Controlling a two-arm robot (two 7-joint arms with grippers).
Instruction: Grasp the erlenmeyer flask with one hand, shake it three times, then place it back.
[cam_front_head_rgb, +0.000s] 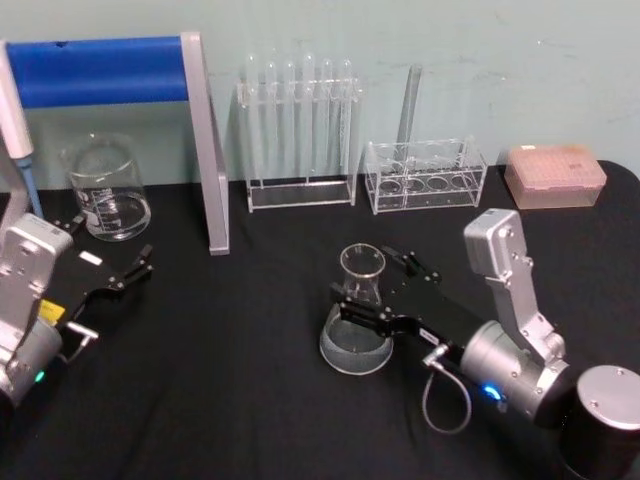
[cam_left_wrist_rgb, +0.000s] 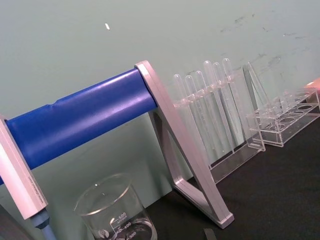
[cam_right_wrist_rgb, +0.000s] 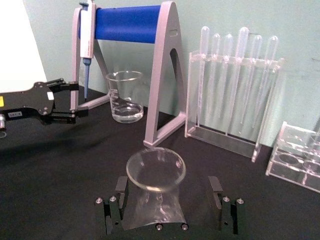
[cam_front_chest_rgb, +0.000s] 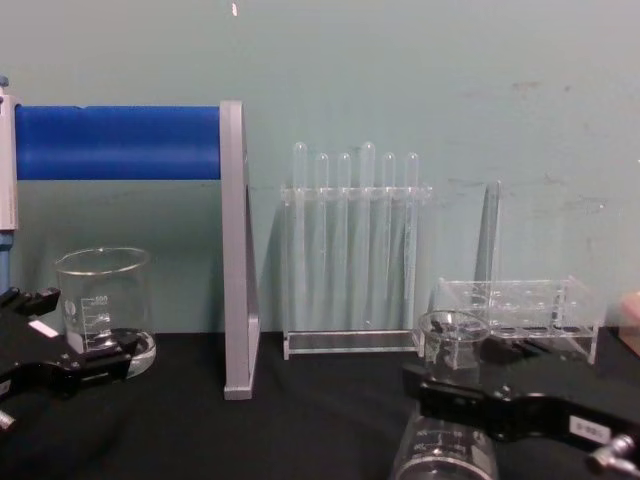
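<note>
Two grippers show from the head: the right gripper (cam_front_head_rgb: 378, 290) spread wide around the erlenmeyer flask (cam_front_head_rgb: 358, 312), upright on the black worktop (cam_front_head_rgb: 230, 400); the left gripper (cam_front_head_rgb: 115, 262) open, empty, near the beaker (cam_front_head_rgb: 106, 188). Right wrist: fingers (cam_right_wrist_rgb: 114, 202) flank the flask's neck without clamping it.

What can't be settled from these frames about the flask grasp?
- Head view: whether the right gripper touches the erlenmeyer flask; the fingers hide the contact.
- Right wrist view: flask base cut off by the frame edge.
- Chest view: flask bottom cut off; graduation marks too small.
</note>
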